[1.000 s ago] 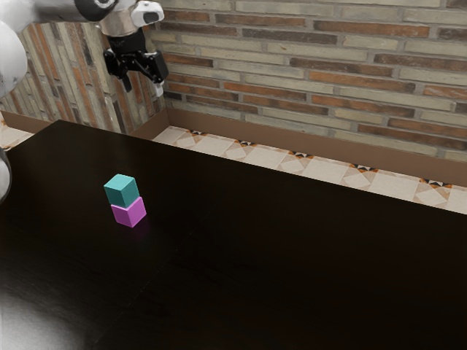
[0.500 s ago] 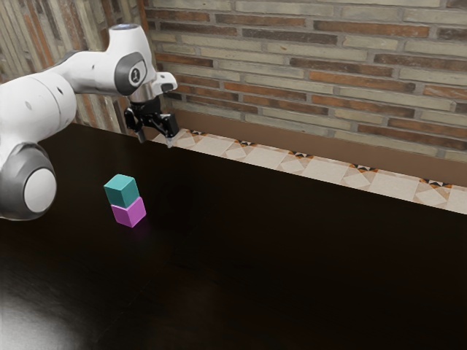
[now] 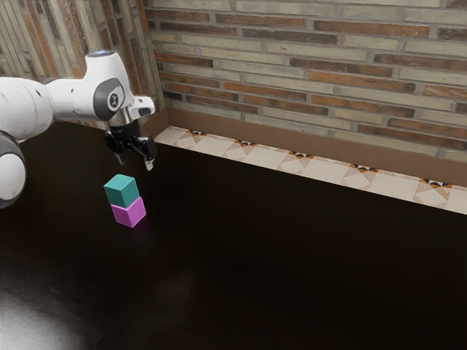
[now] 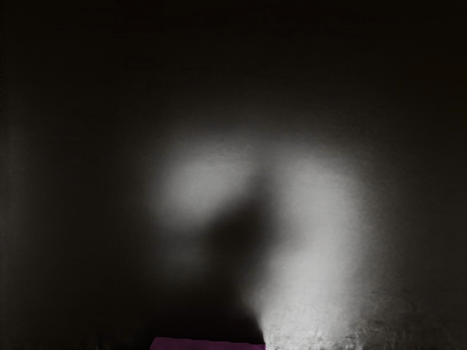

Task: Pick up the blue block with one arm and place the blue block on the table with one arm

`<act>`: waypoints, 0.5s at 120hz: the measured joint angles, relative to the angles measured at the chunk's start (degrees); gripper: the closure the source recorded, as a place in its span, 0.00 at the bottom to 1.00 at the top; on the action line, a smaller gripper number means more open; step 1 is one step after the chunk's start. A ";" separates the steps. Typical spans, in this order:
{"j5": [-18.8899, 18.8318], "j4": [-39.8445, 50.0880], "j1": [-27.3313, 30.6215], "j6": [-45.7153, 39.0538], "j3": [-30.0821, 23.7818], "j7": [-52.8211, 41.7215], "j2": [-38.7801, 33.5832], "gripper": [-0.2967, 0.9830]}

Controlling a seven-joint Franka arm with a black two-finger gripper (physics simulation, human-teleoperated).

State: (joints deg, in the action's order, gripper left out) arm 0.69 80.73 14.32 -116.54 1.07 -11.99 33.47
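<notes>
The gripper [image 3: 136,165] is now lower and nearer the blue block [image 3: 121,191], its jaws parted and empty; that block sits on the pink block [image 3: 130,212]; the grasp looks close, but likely needs careful lining up first

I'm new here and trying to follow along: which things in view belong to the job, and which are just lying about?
Part of the job:
blue block, on top
black table
open gripper

Just there:
pink block, under the blue one
brick wall
tiled floor
</notes>
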 joint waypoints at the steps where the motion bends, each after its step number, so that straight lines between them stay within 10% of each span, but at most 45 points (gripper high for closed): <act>1: -0.08 0.06 0.00 -0.14 0.01 -0.07 0.03 0.23; 60: -1.19 14.91 1.55 -9.16 -0.10 -3.09 -8.87 0.23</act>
State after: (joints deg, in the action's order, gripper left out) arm -0.49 95.65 15.87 -125.69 0.97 -15.08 24.60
